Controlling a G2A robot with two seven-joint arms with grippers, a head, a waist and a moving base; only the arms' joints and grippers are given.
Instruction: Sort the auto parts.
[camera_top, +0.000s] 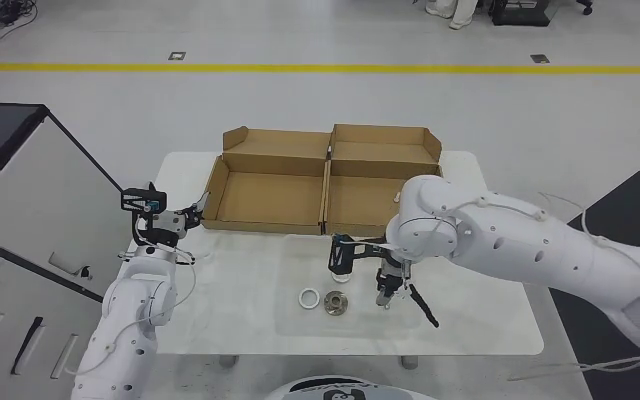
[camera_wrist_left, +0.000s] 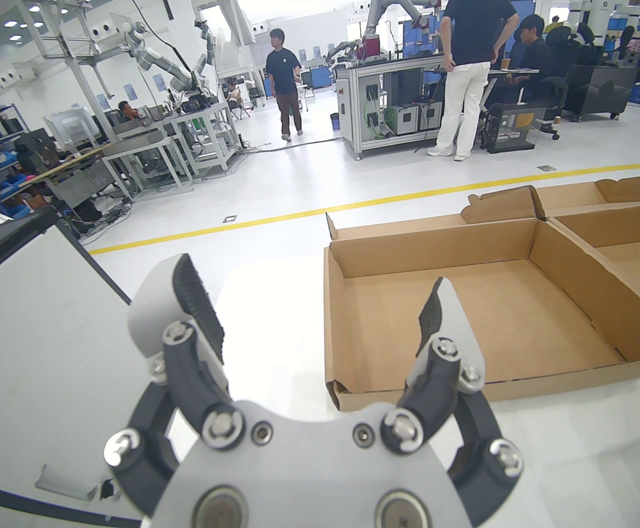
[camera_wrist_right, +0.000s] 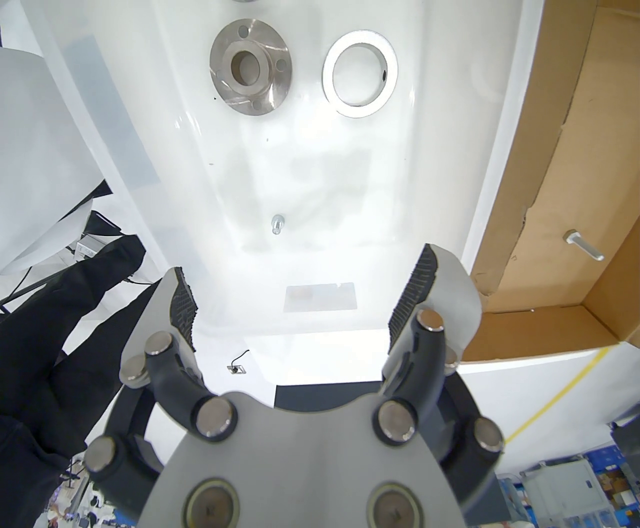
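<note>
A steel flange (camera_top: 336, 303) (camera_wrist_right: 250, 71) and a metal ring (camera_top: 310, 298) (camera_wrist_right: 360, 72) lie side by side in a translucent plastic tray on the white table near its front edge. A small bolt (camera_wrist_right: 277, 223) lies in the tray between them and my right gripper (camera_top: 388, 290) (camera_wrist_right: 305, 270), which hangs open and empty well above the table, a little to the right of the flange. A metal pin (camera_wrist_right: 582, 245) rests inside the right cardboard box (camera_top: 365, 205) (camera_wrist_right: 550, 175). My left gripper (camera_top: 192, 213) (camera_wrist_left: 312, 280) is open and empty beside the left box's (camera_top: 265, 197) (camera_wrist_left: 475, 320) outer front corner.
The two open cardboard boxes stand side by side at the back of the table (camera_top: 250, 290), flaps raised behind them. A black cable sleeve (camera_wrist_right: 65, 340) hangs by the right wrist. A grey cabinet (camera_top: 40, 190) stands left of the table.
</note>
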